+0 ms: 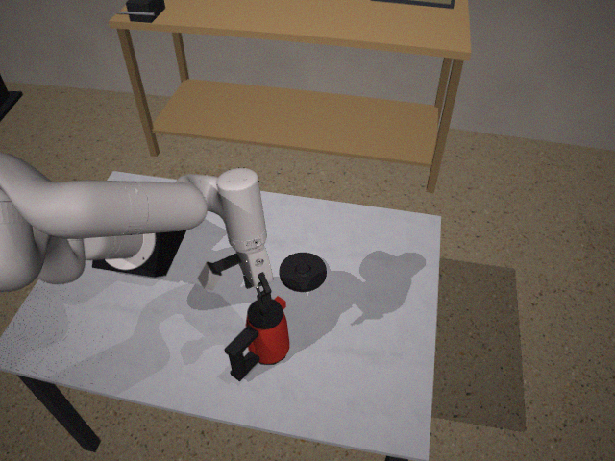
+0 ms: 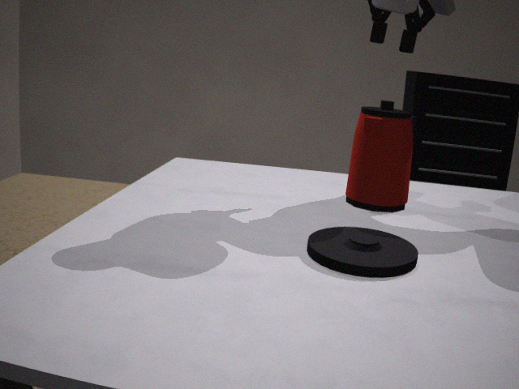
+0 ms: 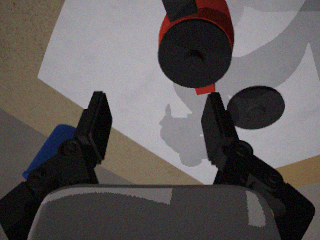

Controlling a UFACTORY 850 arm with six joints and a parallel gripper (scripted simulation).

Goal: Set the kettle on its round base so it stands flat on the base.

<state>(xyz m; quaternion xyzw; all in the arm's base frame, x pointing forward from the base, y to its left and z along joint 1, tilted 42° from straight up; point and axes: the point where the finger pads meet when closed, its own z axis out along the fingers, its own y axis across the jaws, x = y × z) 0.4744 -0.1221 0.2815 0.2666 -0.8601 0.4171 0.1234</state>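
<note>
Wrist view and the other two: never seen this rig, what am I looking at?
One white robot arm ending in a two-fingered pincer. The top view looks down from above, the exterior view from table height, and the wrist view from a camera on the arm looking past the pincer's black fingers. On the grey table stand a red kettle with a black handle, and beside it, apart, its round black base, stud up. The pincer is open, holds nothing and hangs above the kettle.
</note>
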